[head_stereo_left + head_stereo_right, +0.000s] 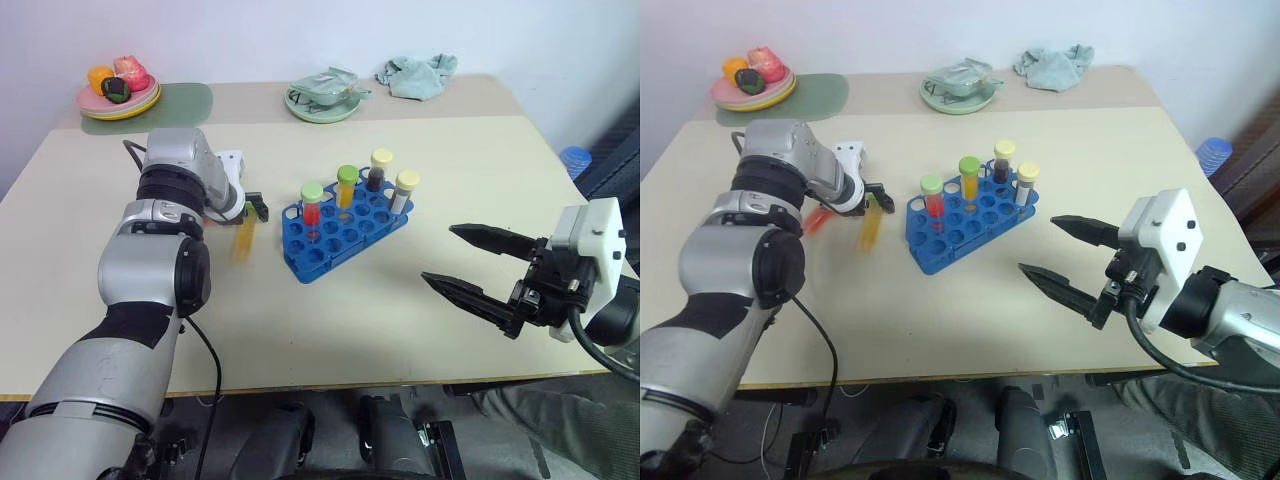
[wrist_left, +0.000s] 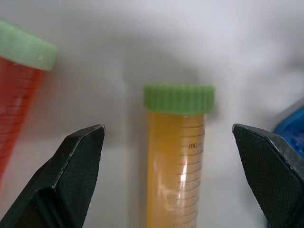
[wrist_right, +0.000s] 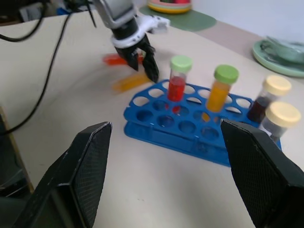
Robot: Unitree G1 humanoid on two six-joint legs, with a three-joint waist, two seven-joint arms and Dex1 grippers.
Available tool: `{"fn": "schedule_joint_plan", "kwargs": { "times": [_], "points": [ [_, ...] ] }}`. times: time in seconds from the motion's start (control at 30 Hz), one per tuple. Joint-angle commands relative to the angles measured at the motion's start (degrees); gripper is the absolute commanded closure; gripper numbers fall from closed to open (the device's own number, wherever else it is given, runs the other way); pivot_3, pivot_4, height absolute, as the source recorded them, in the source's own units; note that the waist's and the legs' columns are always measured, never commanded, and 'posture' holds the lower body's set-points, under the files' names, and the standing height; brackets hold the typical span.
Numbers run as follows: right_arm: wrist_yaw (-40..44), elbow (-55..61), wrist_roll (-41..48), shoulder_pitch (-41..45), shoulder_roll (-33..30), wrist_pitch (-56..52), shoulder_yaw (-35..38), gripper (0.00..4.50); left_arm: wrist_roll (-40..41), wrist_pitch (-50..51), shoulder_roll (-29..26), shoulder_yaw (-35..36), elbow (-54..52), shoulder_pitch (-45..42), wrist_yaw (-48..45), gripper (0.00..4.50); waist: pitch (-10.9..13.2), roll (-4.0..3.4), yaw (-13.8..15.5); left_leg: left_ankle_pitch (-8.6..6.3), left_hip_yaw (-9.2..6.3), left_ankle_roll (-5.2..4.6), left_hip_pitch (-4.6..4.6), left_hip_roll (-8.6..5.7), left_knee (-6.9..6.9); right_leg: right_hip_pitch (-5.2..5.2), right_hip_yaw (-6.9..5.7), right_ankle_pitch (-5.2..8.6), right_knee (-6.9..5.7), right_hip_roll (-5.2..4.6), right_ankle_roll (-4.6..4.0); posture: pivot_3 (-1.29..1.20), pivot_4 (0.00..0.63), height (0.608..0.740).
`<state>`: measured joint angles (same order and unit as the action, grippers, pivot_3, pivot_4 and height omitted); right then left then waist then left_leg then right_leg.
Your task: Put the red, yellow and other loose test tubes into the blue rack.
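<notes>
Loose yellow tube (image 2: pixel 176 161): clear, graduated, orange-yellow liquid, ribbed green cap, lying flat on the beige table (image 1: pixel 330 310) just left of the blue rack (image 1: pixel 340 235), with a loose red tube (image 2: pixel 16 99) lying beside it on the side away from the rack. Left gripper (image 2: pixel 173 142) hangs over the yellow tube, fingers spread wide to either side, not touching; right gripper (image 1: pixel 470 262) open and empty, well right of the rack. Rack holds four upright tubes: red (image 1: pixel 312 205), orange-yellow (image 1: pixel 346 187), dark brown (image 1: pixel 379 170), pale-capped (image 1: pixel 404 191).
</notes>
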<state>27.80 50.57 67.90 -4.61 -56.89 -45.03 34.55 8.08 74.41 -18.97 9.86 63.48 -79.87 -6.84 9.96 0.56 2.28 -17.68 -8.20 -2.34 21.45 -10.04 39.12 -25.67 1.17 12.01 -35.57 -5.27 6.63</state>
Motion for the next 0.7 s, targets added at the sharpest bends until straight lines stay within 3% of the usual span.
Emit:
{"fn": "schedule_joint_plan", "kwargs": {
  "times": [0.03, 0.23, 0.33, 0.5, 0.53, 0.63, 0.7],
  "points": [
    [1.5, 0.6, 0.5, 2.5, -1.5, 1.9, -1.6, 0.77, -0.1, -0.9, 0.3, 0.8, 0.5, -2.9, 1.0, 0.1, 0.0, 0.0, 0.0, 0.0, 0.01, 0.0, 0.0, 0.0, 0.0, 0.0, 0.0, 0.0, -0.03, 0.0, 0.0, 0.0, 0.15, 0.74],
    [2.0, -0.7, -0.6, 6.9, -1.8, 2.5, -6.2, 0.77, -0.1, -1.1, 0.3, 2.0, 1.2, -3.0, 3.2, 0.1, 0.0, 0.01, 0.0, 0.0, 0.03, 0.0, 0.0, 0.0, 0.02, -0.02, 0.02, 0.0, -0.06, -0.01, 0.0, 0.0, 0.15, 0.74],
    [2.5, -1.6, -1.2, 8.2, -1.8, 2.7, -7.6, 0.77, 0.5, 0.2, 0.4, 3.2, 1.2, -3.3, 4.1, 0.96, 0.0, 0.01, 0.0, 0.0, 0.04, 0.0, 0.0, 0.0, 0.02, -0.04, 0.03, 0.0, -0.09, -0.01, 0.0, 0.0, 0.15, 0.74],
    [4.3, -3.4, -2.8, 9.7, -1.4, 3.2, -9.2, 0.77, 0.7, 3.0, -0.2, 5.2, 0.6, -3.0, 6.3, 3.47, 0.0, 0.01, 0.0, 0.0, 0.05, 0.0, 0.01, 0.0, 0.02, -0.06, 0.03, 0.0, -0.13, -0.01, 0.0, 0.0, 0.15, 0.74],
    [4.6, -3.7, -3.2, 10.1, -1.3, 3.3, -9.6, 0.77, 0.7, 3.5, -0.3, 5.6, 0.4, -2.9, 6.6, 3.75, 0.0, 0.01, 0.0, 0.0, 0.06, 0.0, 0.01, -0.01, 0.02, -0.08, 0.03, 0.0, -0.16, -0.02, 0.0, 0.0, 0.15, 0.74],
    [6.2, -5.4, -5.1, 11.6, -0.8, 4.1, -11.6, 0.77, 1.2, 6.0, -0.8, 6.3, -1.6, -2.7, 6.5, 3.75, 0.0, 0.01, 0.0, 0.0, 0.15, 0.0, 0.0, -0.01, 0.02, -0.16, 0.03, 0.0, -0.3, -0.03, 0.0, 0.0, 0.15, 0.74],
    [7.4, -6.9, -6.6, 12.8, -0.3, 4.8, -13.2, 0.77, 3.6, 9.8, -1.7, 4.3, -7.9, -1.8, 1.6, 3.75, 0.0, 0.03, -0.1, 0.0, 0.17, 0.0, 0.03, -0.01, 0.04, -0.22, 0.04, 0.0, -0.36, -0.04, 0.0, 0.0, 0.15, 0.74]
  ]
}}
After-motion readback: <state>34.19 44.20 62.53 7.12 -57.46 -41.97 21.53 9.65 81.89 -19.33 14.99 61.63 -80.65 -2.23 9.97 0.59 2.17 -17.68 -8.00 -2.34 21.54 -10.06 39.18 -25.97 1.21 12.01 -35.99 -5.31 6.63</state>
